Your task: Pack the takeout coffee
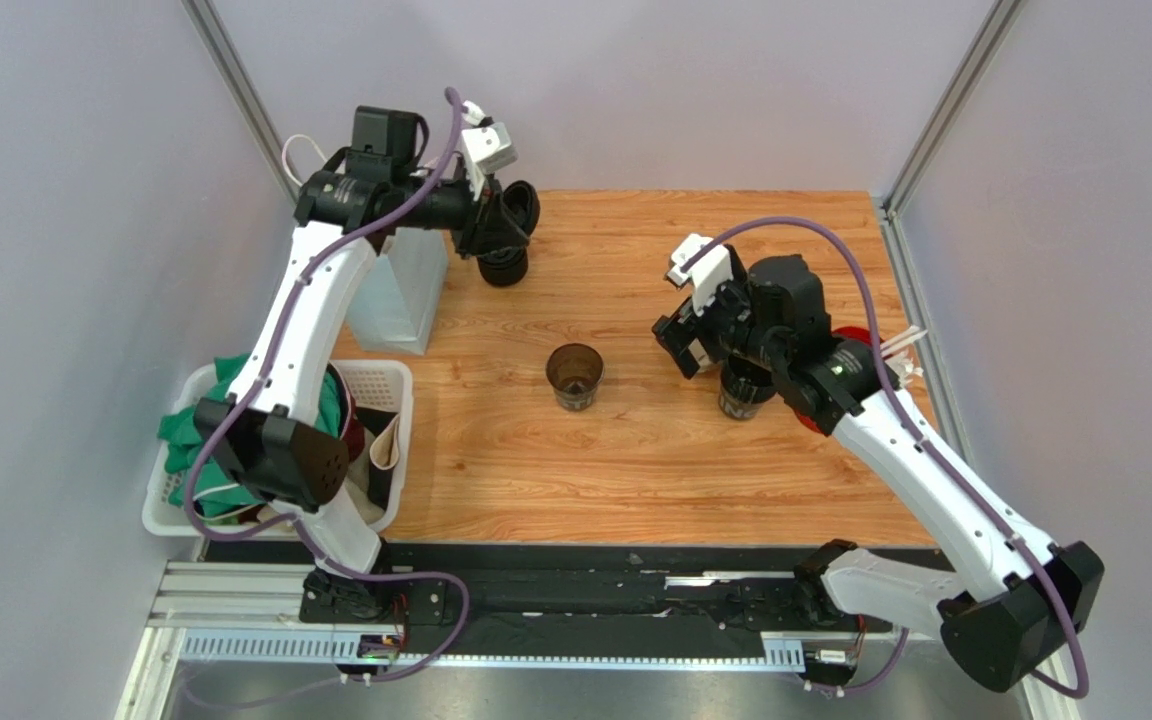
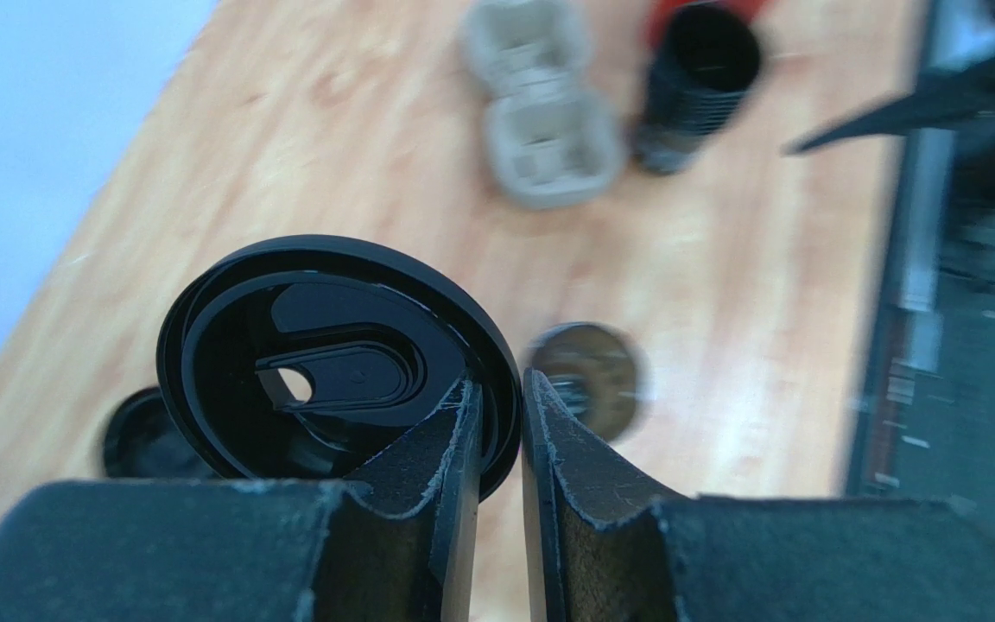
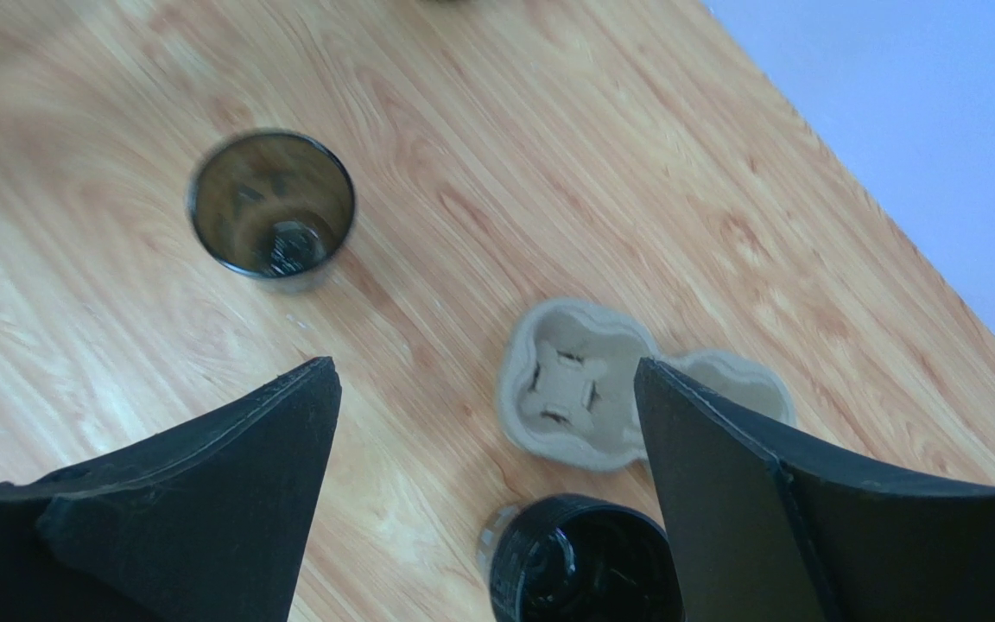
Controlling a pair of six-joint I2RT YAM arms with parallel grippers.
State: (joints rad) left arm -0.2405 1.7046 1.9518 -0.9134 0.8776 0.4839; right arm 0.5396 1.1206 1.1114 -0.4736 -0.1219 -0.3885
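Left gripper [image 2: 500,389] pinch on lid [image 2: 334,376] rim, far left: edge grip, probably for capping. Right gripper [image 3: 486,369] spread wide, empty, above coffee [image 3: 568,564] at right, just beside tray [image 3: 581,382]; probably lining up grab before drop into well.

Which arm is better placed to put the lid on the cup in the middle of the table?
Left: the left pincer grips the black lid by its rim. The right pincer is open, empty, over the cardboard tray.
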